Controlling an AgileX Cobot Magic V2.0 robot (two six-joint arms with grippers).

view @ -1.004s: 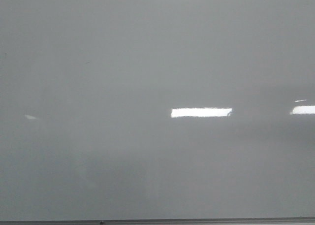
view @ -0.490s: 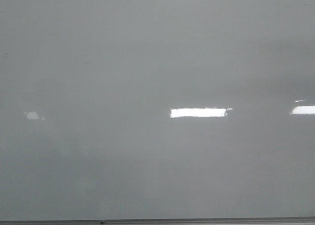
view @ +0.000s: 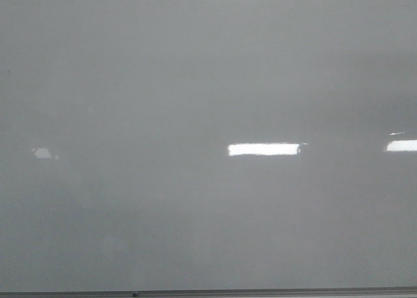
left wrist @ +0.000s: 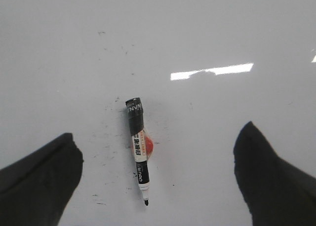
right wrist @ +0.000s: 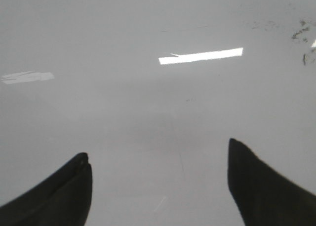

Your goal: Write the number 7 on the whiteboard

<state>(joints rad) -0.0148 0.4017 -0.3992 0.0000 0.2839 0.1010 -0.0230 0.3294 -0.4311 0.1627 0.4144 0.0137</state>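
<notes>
**Marker lies loose between spread left fingers**

On the whiteboard [left wrist: 207, 28], a black-capped marker [left wrist: 138, 147] lies untouched between the left gripper's [left wrist: 158, 171] wide-spread fingers. Right gripper [right wrist: 158, 186] is equally spread, holding nothing. No 7 shows on the board.

I count one large glossy pale grey-white whiteboard [view: 195, 83] ahead of me, bare of any drawn figure. One black-and-white marker pen with a round red piece behind it lies uncapped on the white surface [left wrist: 222, 28] under my left tool [left wrist: 158, 171]. I have two tools, left and right [right wrist: 158, 179], each with two dark fingers spread wide.
</notes>
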